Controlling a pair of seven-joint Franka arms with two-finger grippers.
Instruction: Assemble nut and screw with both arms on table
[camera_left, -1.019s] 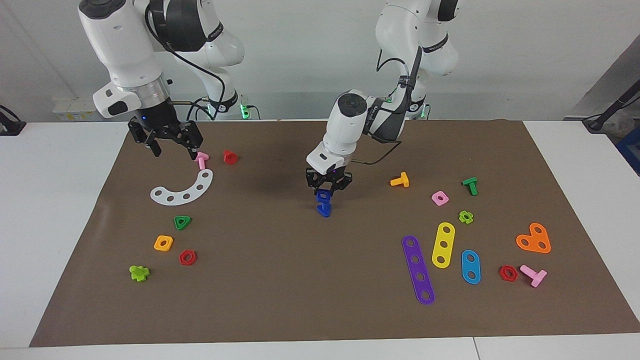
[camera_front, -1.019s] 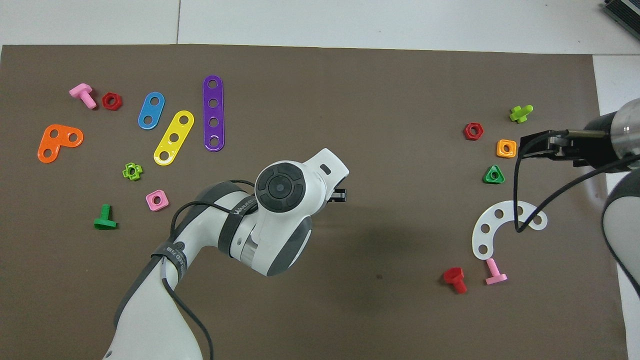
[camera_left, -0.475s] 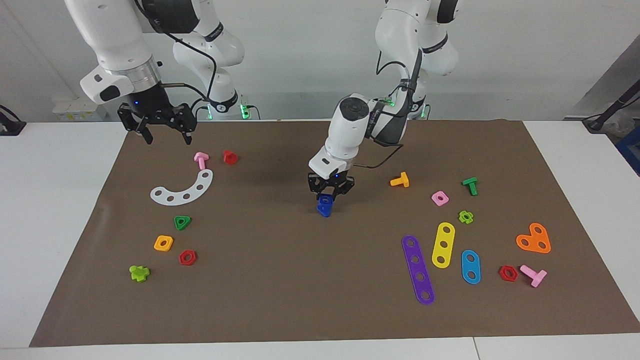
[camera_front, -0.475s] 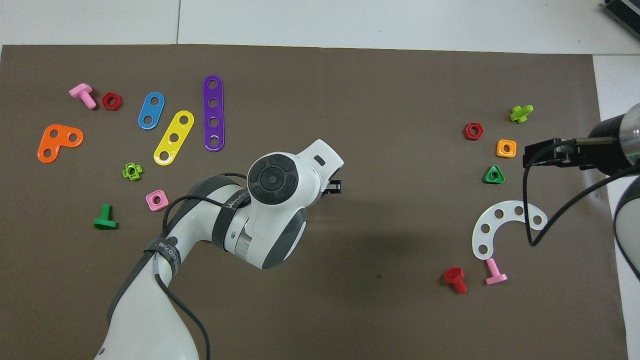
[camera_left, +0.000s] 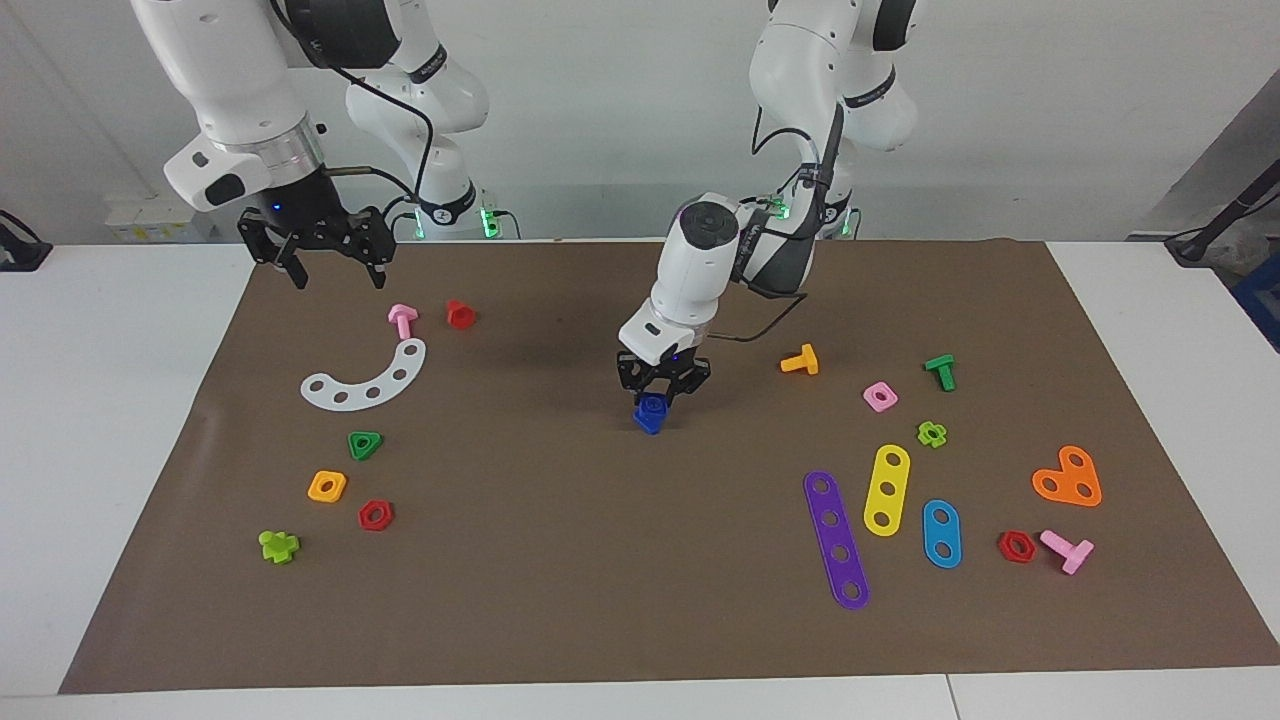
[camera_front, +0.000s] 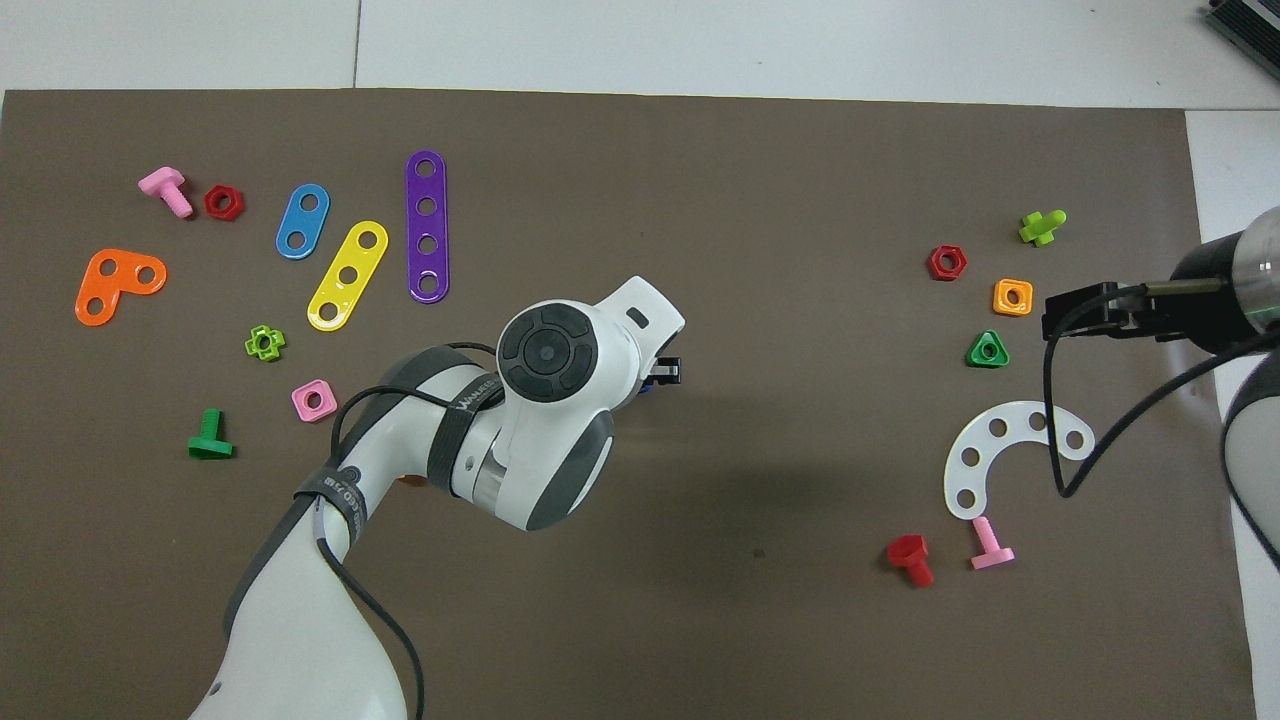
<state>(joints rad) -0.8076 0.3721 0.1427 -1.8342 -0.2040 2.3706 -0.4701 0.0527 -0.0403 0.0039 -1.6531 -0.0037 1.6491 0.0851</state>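
Facing view: table (camera_left: 620, 560) mat, left gripper (camera_left: 662, 385) low at mid-mat, fingers slightly spread, straddling blue nut (camera_left: 652, 405) seated on screw (camera_left: 648, 423) directly beneath. Right gripper (camera_left: 332, 262) waits raised, fingers wide, holding nothing.

The white jointed left arm reaches in with its wrist tipped steeply down, and its black two-finger left gripper (camera_left: 661, 391) points at six o'clock, low above the mat's middle, fingers spread. The white right arm waits raised, its black right gripper (camera_left: 331, 268) hanging downward with both fingers wide apart.
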